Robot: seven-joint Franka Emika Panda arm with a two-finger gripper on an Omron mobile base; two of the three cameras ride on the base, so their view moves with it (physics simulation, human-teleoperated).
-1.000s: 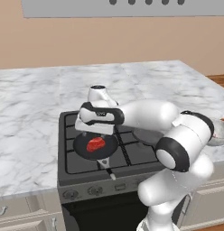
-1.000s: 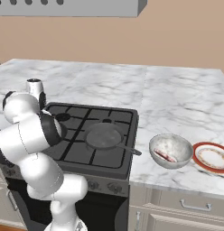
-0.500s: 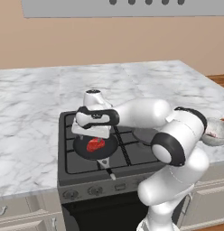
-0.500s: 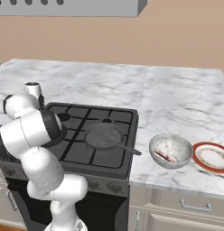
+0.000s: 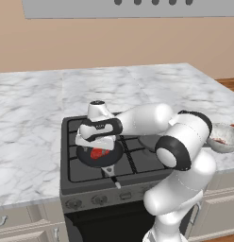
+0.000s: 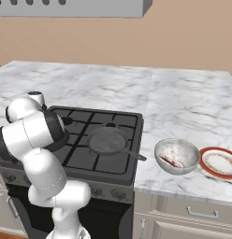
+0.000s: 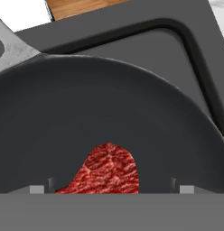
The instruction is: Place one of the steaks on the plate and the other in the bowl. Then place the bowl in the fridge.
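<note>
Gripper (image 5: 98,147) parked wide open right over a steak (image 7: 105,171) in the dark pan (image 5: 86,156), front left of the stove (image 5: 71,175).

From the hand cam the marbled red slab lies between the two spread fingertips (image 7: 37,189), and it's hard to say if they touch it yet. The other steak (image 6: 171,161) sits in the speckled bowl (image 6: 179,151) on the marble counter (image 6: 183,107) right of the stove, just beside the red-rimmed plate (image 6: 221,163). A second grey pan (image 6: 107,141) rests on the hob.

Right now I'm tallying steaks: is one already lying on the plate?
No: the plate sits bare on the counter, beside the bowl.
</note>
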